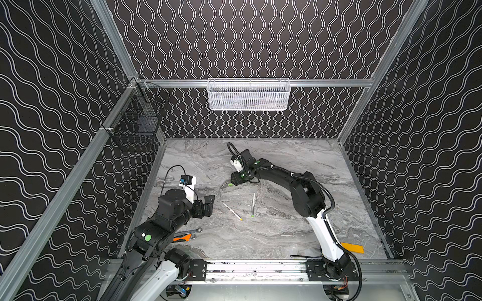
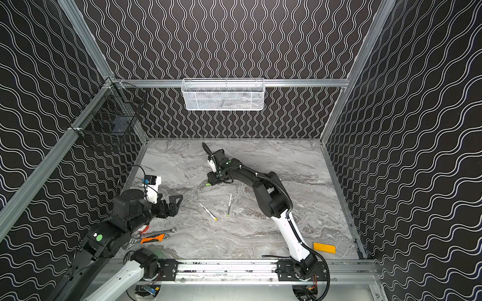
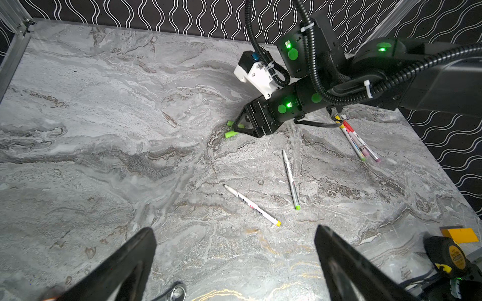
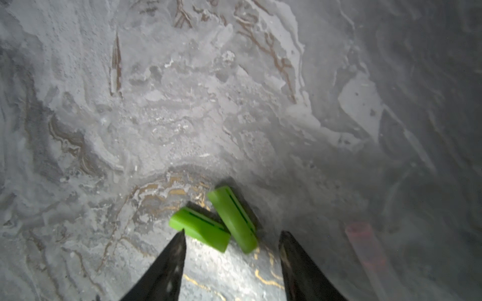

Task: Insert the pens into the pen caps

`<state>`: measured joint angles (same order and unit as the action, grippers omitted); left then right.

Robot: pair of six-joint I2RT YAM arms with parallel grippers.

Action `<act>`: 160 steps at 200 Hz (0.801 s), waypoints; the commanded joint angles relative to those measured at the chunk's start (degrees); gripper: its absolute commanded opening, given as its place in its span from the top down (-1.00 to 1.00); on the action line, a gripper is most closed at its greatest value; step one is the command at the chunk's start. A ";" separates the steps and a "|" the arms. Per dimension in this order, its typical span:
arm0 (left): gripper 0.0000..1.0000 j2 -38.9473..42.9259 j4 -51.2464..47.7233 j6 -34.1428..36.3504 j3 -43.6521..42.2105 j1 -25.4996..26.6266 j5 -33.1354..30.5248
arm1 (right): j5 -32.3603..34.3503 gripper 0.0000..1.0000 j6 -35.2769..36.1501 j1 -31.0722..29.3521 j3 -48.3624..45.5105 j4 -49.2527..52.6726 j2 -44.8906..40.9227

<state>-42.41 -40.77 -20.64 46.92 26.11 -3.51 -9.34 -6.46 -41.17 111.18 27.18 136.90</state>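
Tabletop (image 1: 281,239): grey and marble-patterned; we see all the loose things lying on it.
Right arm (image 1: 309,194): reaches from the right part of the near edge across the middle, with the wrist bent down.
Left arm (image 1: 170,208): folded low beside the left edge.
White mesh basket (image 1: 247,100): hangs on the rail above the far edge.
Black wire basket (image 1: 135,122): hangs above the far left corner.
Left pincer (image 3: 234,229): we see its jaws spread wide with nothing between them, held above the tabletop near the left edge.
Right pincer (image 4: 232,234): jaws parted and gripping nothing, low over the middle of the tabletop, tips right at the green caps.
Wrench (image 1: 188,231): lies flat toward the near left corner, partly under the left arm.
Orange-handled tool (image 1: 182,237): just beside the wrench, on its near-edge side.
Yellow block (image 1: 352,247): by the near right corner.
Bundle of pens (image 3: 357,142): we find it only in the left wrist view, lying together under the right arm; we cannot count them surely.
Green-ended pen (image 1: 253,205): flat in the middle, green end toward the near edge.
Yellow-ended pen (image 1: 232,211): near it on the left-edge side but apart from it, yellow end toward the near edge.
Green caps (image 4: 199,229): two, lying at an angle to each other, touching or nearly so, on the far-edge side of the two loose pens. One lies just ahead of a fingertip; we cannot tell whether they touch.
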 commanded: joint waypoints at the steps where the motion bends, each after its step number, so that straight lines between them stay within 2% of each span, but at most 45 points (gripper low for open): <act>1: -0.97 0.05 2.19 0.95 -0.17 -0.17 0.38 | -1.03 -0.11 0.74 0.03 1.79 -1.09 1.17; 59: -0.97 0.53 2.63 1.09 -0.27 -0.11 0.55 | 1.49 0.29 2.69 0.01 2.10 0.98 2.23; 111: -0.97 1.02 2.81 1.07 -0.52 -0.11 0.63 | 5.86 0.49 5.62 -0.34 0.35 3.41 1.71; 160: -0.97 1.02 3.03 1.05 -0.64 -0.09 0.96 | 7.59 0.77 6.90 -0.36 -5.12 2.92 -1.68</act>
<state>-41.30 -39.94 -20.62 46.41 26.11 -2.72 -3.88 -0.84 -41.47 108.77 26.72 136.79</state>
